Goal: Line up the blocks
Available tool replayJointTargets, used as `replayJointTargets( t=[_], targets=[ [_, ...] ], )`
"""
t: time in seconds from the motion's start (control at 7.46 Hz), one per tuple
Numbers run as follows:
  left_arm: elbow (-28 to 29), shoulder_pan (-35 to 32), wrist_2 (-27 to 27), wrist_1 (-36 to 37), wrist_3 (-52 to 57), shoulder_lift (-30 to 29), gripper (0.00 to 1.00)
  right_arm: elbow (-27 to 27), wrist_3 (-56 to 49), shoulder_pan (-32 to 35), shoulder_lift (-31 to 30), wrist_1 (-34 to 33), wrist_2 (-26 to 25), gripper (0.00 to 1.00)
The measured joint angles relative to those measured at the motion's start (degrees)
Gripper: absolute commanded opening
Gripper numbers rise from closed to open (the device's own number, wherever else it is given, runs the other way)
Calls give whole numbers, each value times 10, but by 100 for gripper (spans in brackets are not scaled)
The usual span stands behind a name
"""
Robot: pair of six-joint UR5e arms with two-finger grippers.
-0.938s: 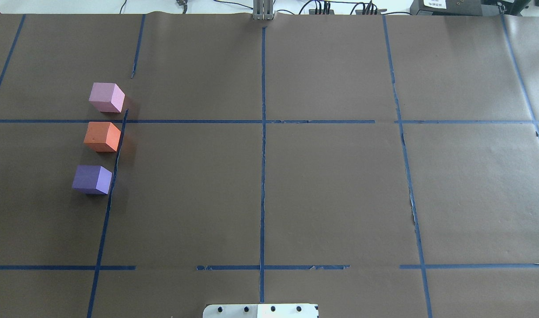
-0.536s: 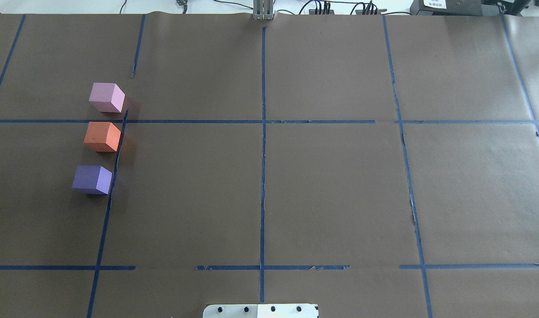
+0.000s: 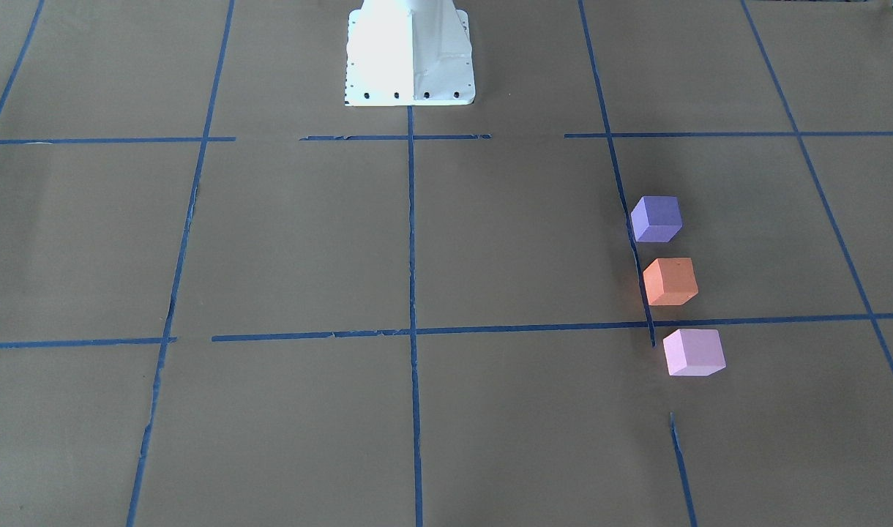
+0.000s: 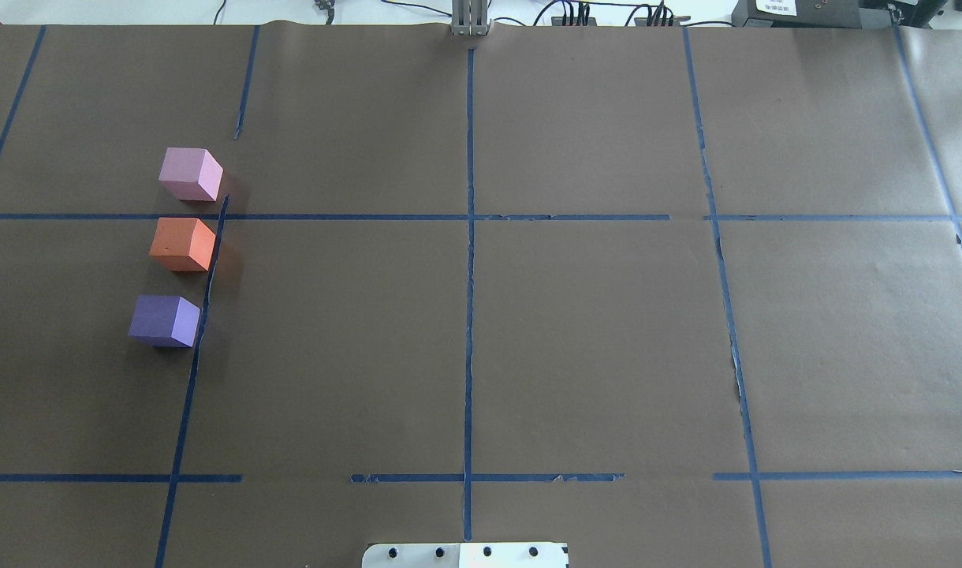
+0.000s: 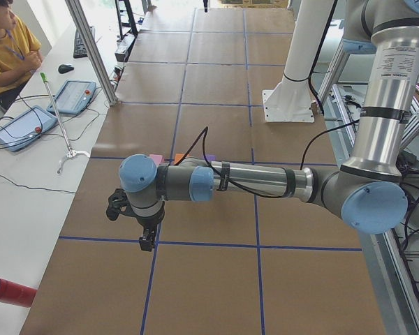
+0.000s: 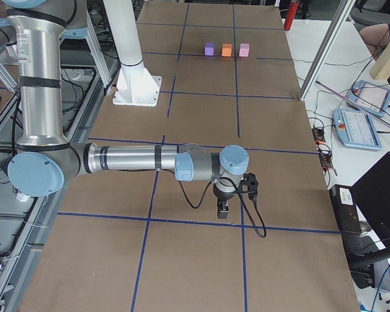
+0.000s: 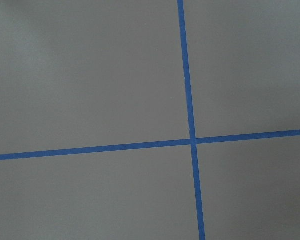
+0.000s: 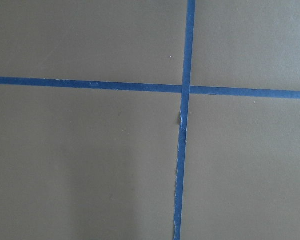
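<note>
Three blocks stand in a row with small gaps on the brown table, along a blue tape line. The pink-lilac block (image 4: 189,174) is farthest from the robot, the orange block (image 4: 182,244) is in the middle, and the dark purple block (image 4: 164,320) is nearest. They also show in the front view: purple (image 3: 656,218), orange (image 3: 670,281), pink (image 3: 693,352). My left gripper (image 5: 146,241) shows only in the left side view, away from the blocks. My right gripper (image 6: 223,209) shows only in the right side view, far from them. I cannot tell whether either is open or shut.
The white robot base (image 3: 410,55) stands at the table's near middle edge. Blue tape lines (image 4: 469,276) divide the brown paper into squares. Tablets (image 5: 73,98) and cables lie on the side bench beside an operator (image 5: 7,49). Both wrist views show only paper and tape.
</note>
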Motion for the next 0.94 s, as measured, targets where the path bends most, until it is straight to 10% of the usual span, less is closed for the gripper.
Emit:
replayJointTargets(
  t=[0.94],
  targets=[
    [-4,1,7,-3,2,-2,100,0,0,0,0,0,0,100]
  ],
)
